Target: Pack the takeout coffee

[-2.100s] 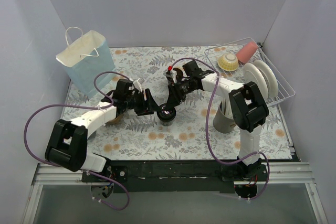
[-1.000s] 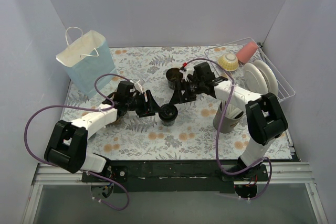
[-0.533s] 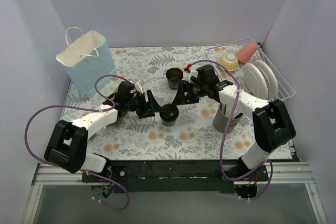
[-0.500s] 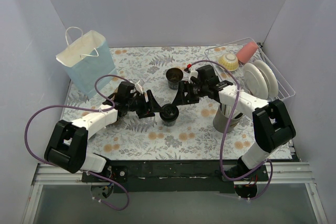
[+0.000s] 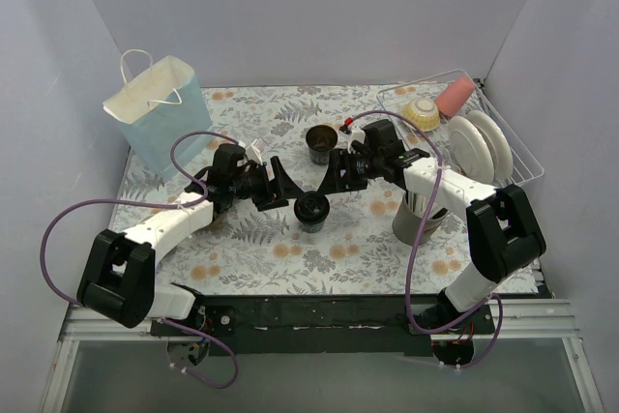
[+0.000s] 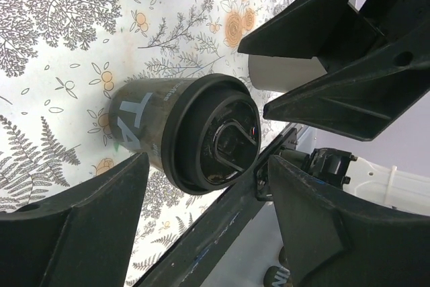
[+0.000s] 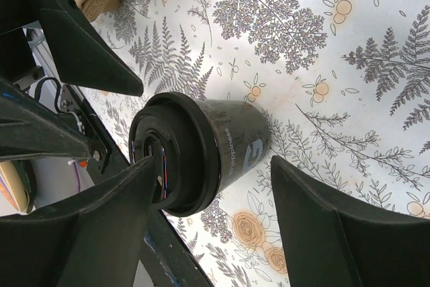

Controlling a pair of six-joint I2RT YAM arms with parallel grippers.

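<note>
A black takeout coffee cup [image 5: 311, 208] with white lettering and a black lid stands upright mid-table. My left gripper [image 5: 286, 187] is just left of it, open; in the left wrist view the cup [image 6: 191, 132] sits just ahead of that gripper [image 6: 208, 166], clear of both fingers. From the right, my right gripper [image 5: 329, 176] faces the same cup [image 7: 201, 146], and its jaws [image 7: 213, 162] are open on either side without touching. A second dark cup [image 5: 321, 140] stands behind, its top showing brown.
A blue-and-white paper bag [image 5: 155, 113] stands at the back left. On the right are a wire dish rack [image 5: 513, 176] with plates and a grey utensil holder [image 5: 416, 218]. A tan cardboard piece [image 5: 215, 218] lies under the left arm.
My left gripper's jaws have spread wider beside the lidded cup. My right gripper has swung in from the back cup toward the lidded cup, its jaws opening wider. The cup has not moved.
</note>
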